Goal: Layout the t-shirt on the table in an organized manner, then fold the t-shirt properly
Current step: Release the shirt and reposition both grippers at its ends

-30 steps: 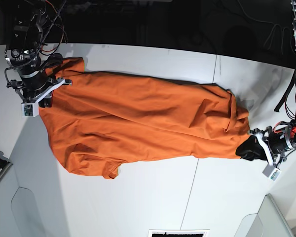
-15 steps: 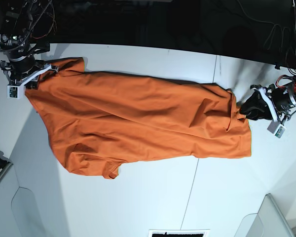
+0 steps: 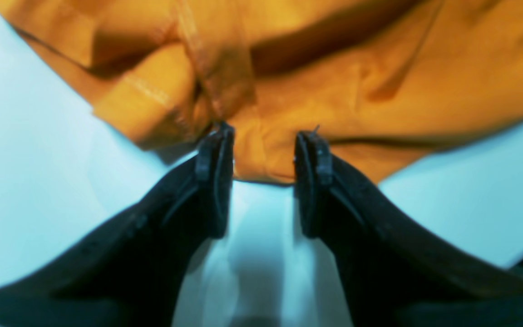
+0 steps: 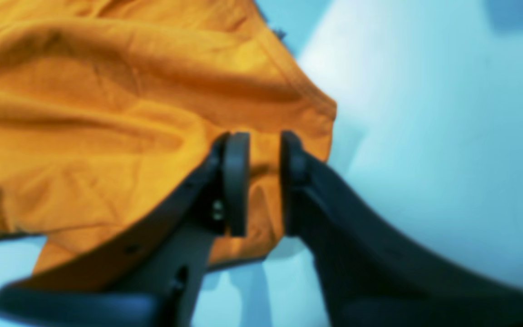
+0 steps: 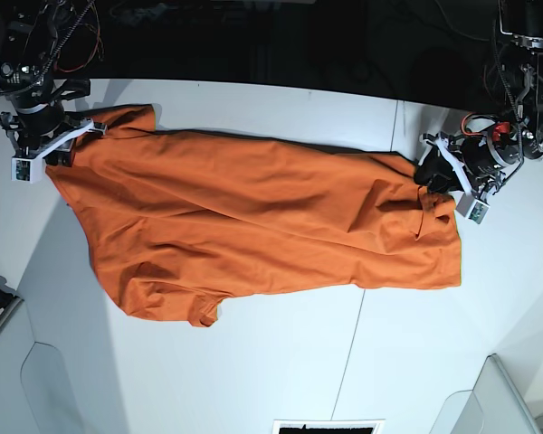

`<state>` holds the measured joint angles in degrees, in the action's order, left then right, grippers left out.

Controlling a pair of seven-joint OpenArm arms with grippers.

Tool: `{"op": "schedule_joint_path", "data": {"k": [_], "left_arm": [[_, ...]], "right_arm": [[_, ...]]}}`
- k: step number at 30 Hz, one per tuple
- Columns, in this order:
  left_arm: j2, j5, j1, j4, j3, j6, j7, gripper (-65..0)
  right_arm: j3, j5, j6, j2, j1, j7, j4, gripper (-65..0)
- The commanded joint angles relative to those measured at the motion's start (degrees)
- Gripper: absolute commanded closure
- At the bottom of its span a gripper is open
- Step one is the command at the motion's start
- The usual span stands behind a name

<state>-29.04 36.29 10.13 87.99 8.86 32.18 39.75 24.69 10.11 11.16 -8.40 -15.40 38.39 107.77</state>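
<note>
- The shirt [image 5: 262, 226] lies spread lengthwise on the white surface [image 5: 281, 362], wrinkled.
- Left pincer [image 3: 261, 136]: jaws apart, straddling the shirt's folded edge, nothing clamped.
- Right pincer [image 4: 261, 141]: jaws slightly apart over a shirt corner, cloth between them.

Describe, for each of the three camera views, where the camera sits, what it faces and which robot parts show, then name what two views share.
Base: overhead, looking down on the table and spread t-shirt; both arms show, left gripper at right, right gripper at left.
Left wrist: on the left arm, facing a folded shirt edge between its dark fingers.
Right wrist: on the right arm, facing a shirt corner between its parted fingers.
Shared: both wrist views show orange cloth on white tabletop.
</note>
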Motion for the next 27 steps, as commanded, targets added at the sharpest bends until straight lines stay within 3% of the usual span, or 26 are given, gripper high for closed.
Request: {"op": "schedule_joint_path", "data": {"k": [1,3,6,8,10,13,17,19,25,27], "left_arm": [[-0.6,-0.3,-0.6,0.7,0.5,-0.7,-1.1,-25.6],[-0.3,-1.5,-0.6,0.4,0.5,-1.2,-1.7,-24.4],[-0.3,-3.2,-0.6,0.4,0.5,-1.1,-2.5,-8.5],[-0.4,-3.6,-0.6,0.4,0.5,-0.9,-2.4,0.0],[-0.9,-3.6,-0.6,0.6,0.5,1.2,-2.4,0.0],[-2.3,-3.4,-0.4,2.2,0.5,2.1,-1.4,0.0],[-5.2,-0.5,-0.4,5.0,0.5,2.1,0.0,0.0],[-6.6,0.8,-0.4,5.9,0.5,2.1,0.0,0.0],[-7.6,2.3,-0.4,6.2,0.5,2.5,0.0,0.0],[-7.6,3.5,-0.4,6.2,0.5,3.5,0.0,0.0]], "right_arm": [[0.3,0.4,0.3,-0.5,0.3,-1.0,0.9,-16.8],[0.3,0.4,0.3,-0.4,0.3,-1.0,0.4,-17.2],[0.3,0.4,0.3,-0.5,0.3,-1.1,-1.6,-16.6],[0.3,0.2,0.2,-0.5,0.3,-0.9,-2.7,-10.1],[0.6,-0.2,0.2,-0.5,0.2,-0.8,-2.9,-3.8],[2.7,0.0,0.2,-0.5,0.2,-0.3,-2.3,-4.8],[8.9,5.7,0.8,-0.5,-0.5,2.1,-0.5,-20.8],[12.1,9.4,3.2,-0.5,-1.7,2.2,-0.2,-24.6],[13.4,17.7,10.9,-0.4,-7.3,2.4,-2.1,-24.6],[13.2,19.7,11.8,-0.3,-8.1,2.4,-2.5,-24.6]]}}
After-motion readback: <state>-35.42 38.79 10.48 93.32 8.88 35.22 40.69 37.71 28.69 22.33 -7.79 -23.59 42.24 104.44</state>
